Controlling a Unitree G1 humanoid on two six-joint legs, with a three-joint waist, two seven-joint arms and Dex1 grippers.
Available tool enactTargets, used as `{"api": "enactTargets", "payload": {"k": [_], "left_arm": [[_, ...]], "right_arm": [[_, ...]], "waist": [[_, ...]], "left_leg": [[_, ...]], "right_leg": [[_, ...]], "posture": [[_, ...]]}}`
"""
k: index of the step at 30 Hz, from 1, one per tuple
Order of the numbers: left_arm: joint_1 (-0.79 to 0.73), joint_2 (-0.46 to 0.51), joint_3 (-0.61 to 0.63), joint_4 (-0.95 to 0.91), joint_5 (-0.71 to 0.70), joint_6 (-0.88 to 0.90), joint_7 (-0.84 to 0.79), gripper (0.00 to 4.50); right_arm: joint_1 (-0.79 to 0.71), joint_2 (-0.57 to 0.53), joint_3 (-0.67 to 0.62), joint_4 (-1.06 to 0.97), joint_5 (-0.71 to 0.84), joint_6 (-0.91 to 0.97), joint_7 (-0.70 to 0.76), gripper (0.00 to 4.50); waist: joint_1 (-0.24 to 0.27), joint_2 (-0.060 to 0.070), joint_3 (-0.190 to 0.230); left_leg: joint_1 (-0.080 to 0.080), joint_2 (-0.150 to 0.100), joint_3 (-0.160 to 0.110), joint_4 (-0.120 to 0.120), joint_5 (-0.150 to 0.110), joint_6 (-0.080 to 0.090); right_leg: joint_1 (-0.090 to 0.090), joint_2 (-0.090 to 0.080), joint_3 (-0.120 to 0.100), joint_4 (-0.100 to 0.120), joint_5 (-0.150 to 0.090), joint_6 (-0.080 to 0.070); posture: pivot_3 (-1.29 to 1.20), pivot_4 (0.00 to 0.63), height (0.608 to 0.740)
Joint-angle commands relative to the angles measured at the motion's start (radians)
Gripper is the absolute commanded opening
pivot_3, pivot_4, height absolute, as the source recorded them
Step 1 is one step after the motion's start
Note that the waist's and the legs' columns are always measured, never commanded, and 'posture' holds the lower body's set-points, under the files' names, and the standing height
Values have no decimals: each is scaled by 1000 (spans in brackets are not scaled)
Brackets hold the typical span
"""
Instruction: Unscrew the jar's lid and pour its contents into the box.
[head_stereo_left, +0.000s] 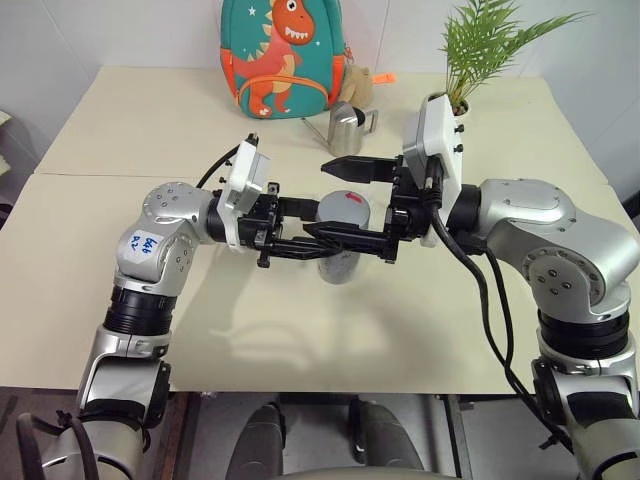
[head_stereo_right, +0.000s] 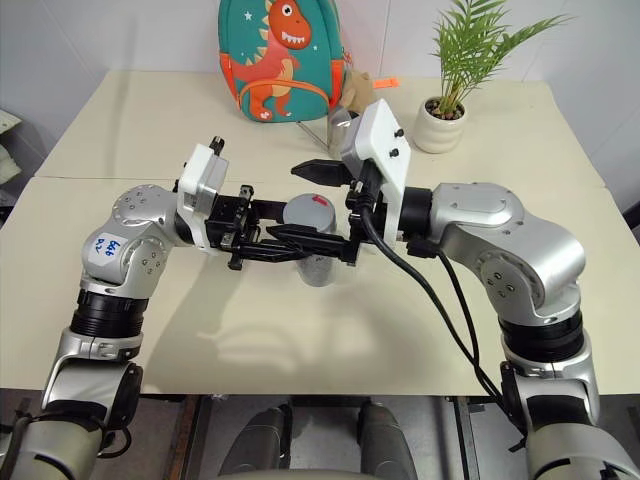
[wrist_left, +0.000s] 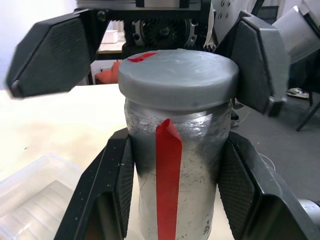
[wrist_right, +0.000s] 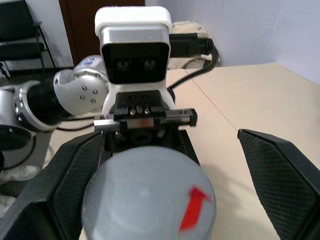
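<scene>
Left claw (wrist_left: 175, 200) hides jar (wrist_left: 172, 150) sides; box (wrist_left: 35, 200) cut off

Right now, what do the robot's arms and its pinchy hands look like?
Both arms are shiny silver with rounded joints and black rings. The left gripper and right gripper each have two black fingers with bumpy, textured pads. A white camera box sits on each wrist. Black cables loop along the right arm, and a blue-and-white sticker marks the left arm.
</scene>
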Motion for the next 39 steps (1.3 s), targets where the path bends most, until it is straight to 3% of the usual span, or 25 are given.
{"api": "enactTargets", "payload": {"k": [1, 39], "left_arm": [[-4, 14, 27, -54, -29, -6, -6, 1973], [-6, 48, 33, -39, -22, -16, -6, 1973]], "right_arm": [[16, -42, -64, -10, -15, -3, -11, 4487], [73, -180, -134, -66, 33, 26, 1, 4487]], "waist": [[0, 0, 0], [1, 0, 0]], "left_leg": [[0, 0, 0, 0, 0, 0], [0, 0, 1, 0, 0, 0]], "right_leg": [[0, 0, 0, 0, 0, 0], [0, 0, 1, 0, 0, 0]], "posture": [[0, 150, 740], [0, 150, 740]]}}
